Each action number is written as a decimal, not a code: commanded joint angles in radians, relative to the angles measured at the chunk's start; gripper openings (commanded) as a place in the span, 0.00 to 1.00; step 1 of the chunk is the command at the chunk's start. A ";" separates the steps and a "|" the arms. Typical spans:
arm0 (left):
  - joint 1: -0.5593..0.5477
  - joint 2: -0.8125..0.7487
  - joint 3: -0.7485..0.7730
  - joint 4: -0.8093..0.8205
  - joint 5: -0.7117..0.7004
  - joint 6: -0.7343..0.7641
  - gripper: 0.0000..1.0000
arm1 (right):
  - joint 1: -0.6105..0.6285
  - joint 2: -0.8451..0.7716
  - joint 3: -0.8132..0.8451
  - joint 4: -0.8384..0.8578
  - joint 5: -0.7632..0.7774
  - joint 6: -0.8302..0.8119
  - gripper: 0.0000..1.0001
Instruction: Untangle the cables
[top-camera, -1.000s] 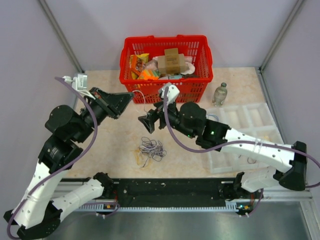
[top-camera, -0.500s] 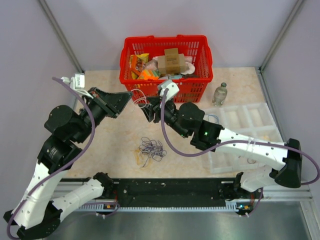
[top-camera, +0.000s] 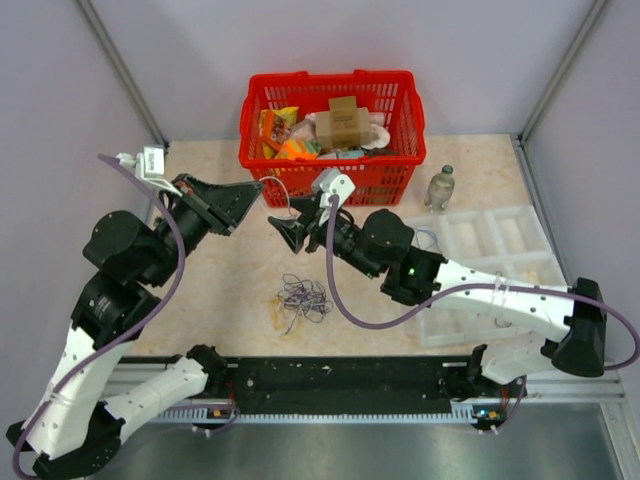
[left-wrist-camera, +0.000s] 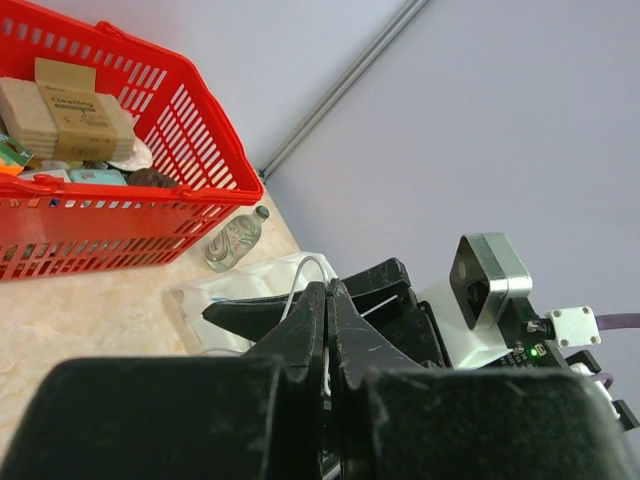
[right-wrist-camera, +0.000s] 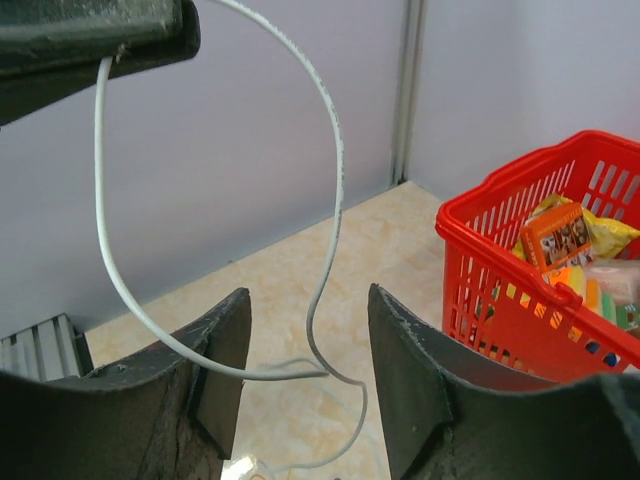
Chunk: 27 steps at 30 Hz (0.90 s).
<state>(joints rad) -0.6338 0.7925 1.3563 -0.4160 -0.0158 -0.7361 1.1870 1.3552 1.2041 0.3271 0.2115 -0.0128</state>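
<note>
Cables (top-camera: 302, 298) sit mostly bunched at lower centre of the top view; one white strand (right-wrist-camera: 335, 130) hangs from the clamped left gripper (top-camera: 260, 187), dropping roughly upright between the jaws of the half-open, empty right gripper (right-wrist-camera: 308, 320)

The cables (top-camera: 303, 298) lie on the table (top-camera: 240, 290) before the basket (top-camera: 395, 170), a bottle (top-camera: 440, 188) to its right.

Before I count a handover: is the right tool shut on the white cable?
Open. The right tool has its fingers standing well apart, and the thin white cable curves slack through the gap between them.
</note>
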 joint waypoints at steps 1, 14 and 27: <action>0.000 -0.009 0.003 0.045 0.011 -0.019 0.00 | 0.011 -0.002 0.052 0.092 -0.003 -0.006 0.47; 0.000 -0.081 -0.127 -0.093 -0.154 0.147 0.66 | 0.006 -0.064 0.205 -0.097 0.023 -0.042 0.00; -0.001 -0.196 -0.565 -0.098 -0.264 0.076 0.75 | -0.006 -0.064 0.642 -0.419 0.166 -0.136 0.00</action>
<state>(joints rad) -0.6338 0.5972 0.8501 -0.5583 -0.3107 -0.6388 1.1820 1.3392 1.7256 0.0082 0.2935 -0.0795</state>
